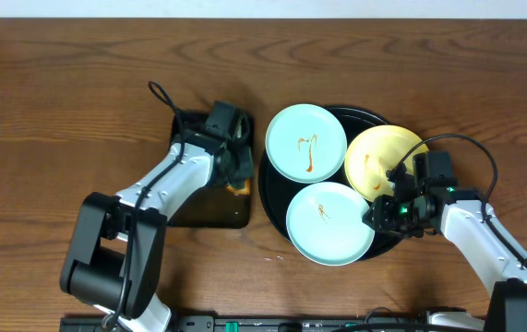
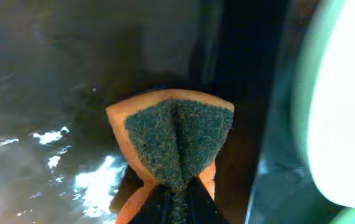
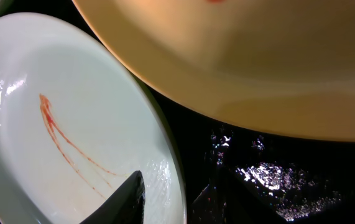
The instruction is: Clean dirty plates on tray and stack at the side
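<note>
The round black tray (image 1: 366, 116) holds three plates. A mint plate (image 1: 306, 141) with a brown smear lies at its back left, and a yellow plate (image 1: 383, 159) at its right. A second mint plate (image 1: 328, 224), with a thin red-brown smear, lies at the front and also shows in the right wrist view (image 3: 71, 124). My right gripper (image 1: 380, 215) (image 3: 168, 199) is open. It straddles that front plate's right rim, one finger over the plate and one over the tray (image 3: 276, 168). My left gripper (image 1: 235, 173) (image 2: 176, 202) is shut on an orange sponge with a green scouring face (image 2: 177, 134).
A smaller rectangular black tray (image 1: 203, 210) lies left of the round tray, under my left gripper, and its surface looks wet (image 2: 53, 106). The yellow plate's edge overlaps the front mint plate (image 3: 239, 68). Brown wooden table (image 1: 60, 92) surrounds both trays.
</note>
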